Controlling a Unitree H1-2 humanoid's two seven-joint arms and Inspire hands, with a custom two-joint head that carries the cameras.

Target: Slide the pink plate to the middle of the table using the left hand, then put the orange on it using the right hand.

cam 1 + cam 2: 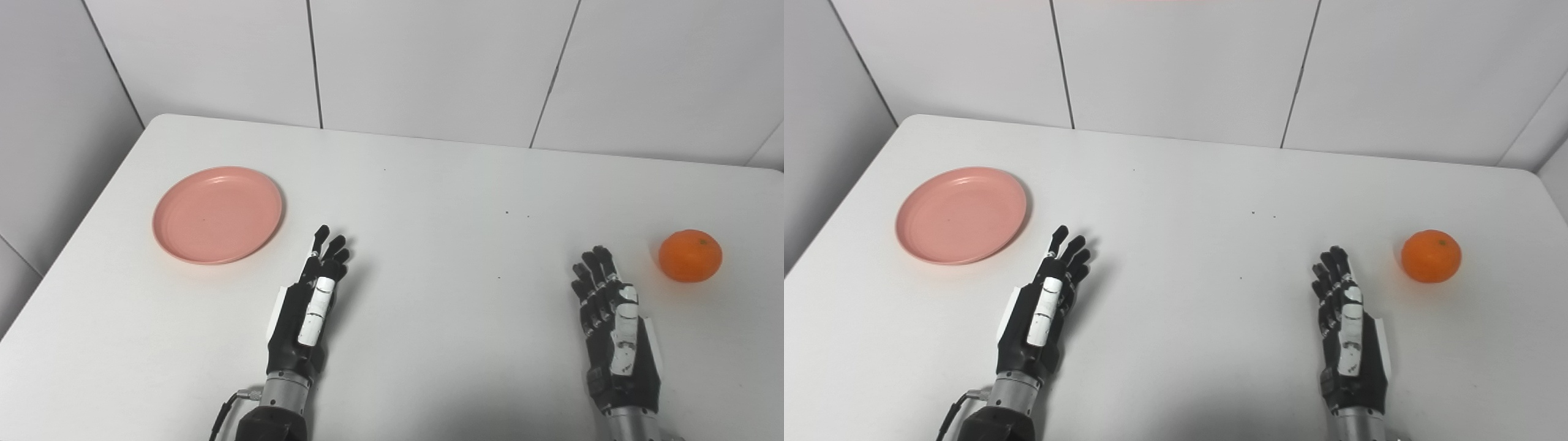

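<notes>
Neither step of the task has begun: the pink plate (217, 214) sits at the left side of the white table (429, 202), well apart from the middle, and the orange (690, 255) rests on the table at the far right, not on the plate. The first risk lies in the slide. The plate is shallow with a low rim, so if my left hand (309, 306) presses down on the near edge instead of hooking or pushing the rim sideways, the plate may tip or pivot in place rather than travel. A push off its centre line would likely spin it and leave it short of the middle. The second risk concerns the orange: it is round and free to roll, so a glancing contact from my right hand (615, 331) could send it toward the right edge of the table. If the plate stops off-centre, the later placement may land on the rim and the fruit could roll off. My left hand is empty, fingers extended and slightly spread, just to the right of the plate and not touching it. My right hand is likewise empty with fingers apart, near the orange but clear of it. Whether either palm rests on the table or hovers just above it cannot be determined from these views.
</notes>
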